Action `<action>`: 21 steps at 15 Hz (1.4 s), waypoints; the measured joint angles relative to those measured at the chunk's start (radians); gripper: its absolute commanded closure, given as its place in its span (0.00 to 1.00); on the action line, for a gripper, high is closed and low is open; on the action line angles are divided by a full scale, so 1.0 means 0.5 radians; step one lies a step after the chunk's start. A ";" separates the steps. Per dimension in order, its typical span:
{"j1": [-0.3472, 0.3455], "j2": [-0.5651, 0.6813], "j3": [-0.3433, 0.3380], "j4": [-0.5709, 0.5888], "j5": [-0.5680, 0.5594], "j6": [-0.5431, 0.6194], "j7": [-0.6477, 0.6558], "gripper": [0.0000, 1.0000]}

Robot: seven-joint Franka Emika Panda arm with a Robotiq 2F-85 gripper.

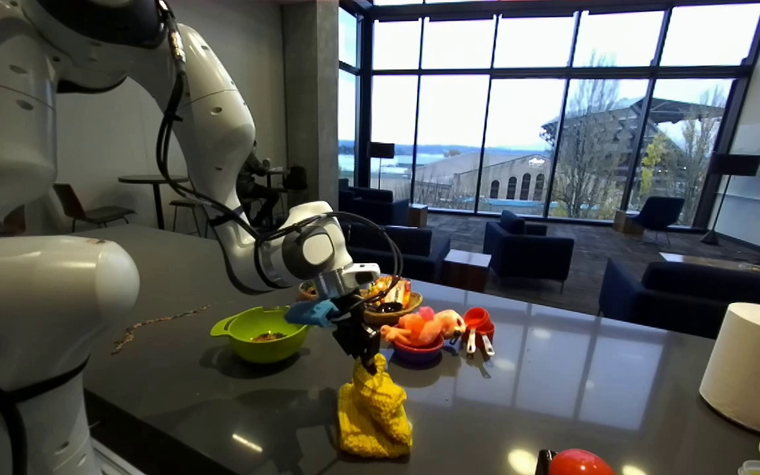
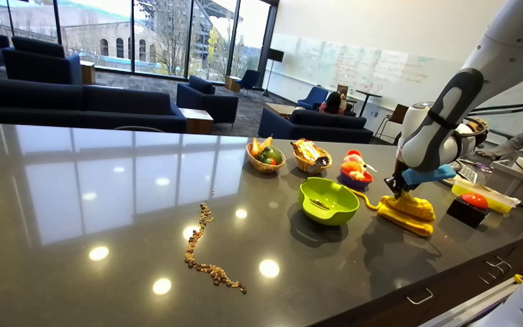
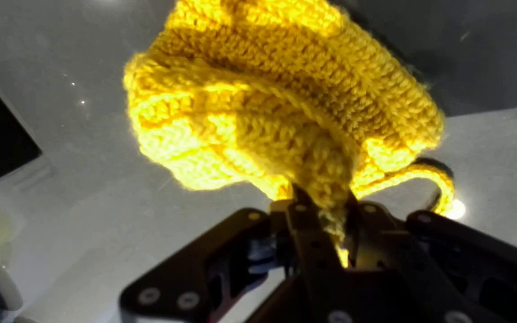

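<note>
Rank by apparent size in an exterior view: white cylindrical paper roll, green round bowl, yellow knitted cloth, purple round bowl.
1. White paper roll, partly out of frame
2. Yellow knitted cloth, taller, and green bowl, wider: too close to rank
3. Purple bowl

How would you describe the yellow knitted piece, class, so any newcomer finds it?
Above the glossy grey countertop, find the black two-fingered gripper. It pinches the yellow knitted piece, whose chunky stitches distinguish it from the smooth, rounded green bowl nearby.

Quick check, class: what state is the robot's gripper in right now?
Gripper: closed, holding a fold of the yellow knitted piece.
</note>
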 measured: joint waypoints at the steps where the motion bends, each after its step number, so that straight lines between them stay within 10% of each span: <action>1: 0.024 -0.015 -0.018 -0.007 0.000 -0.023 0.000 0.48; 8: 0.107 -0.127 -0.105 -0.021 0.000 -0.149 -0.008 0.02; 21: 0.077 -0.215 -0.320 0.012 0.002 -0.191 -0.182 0.00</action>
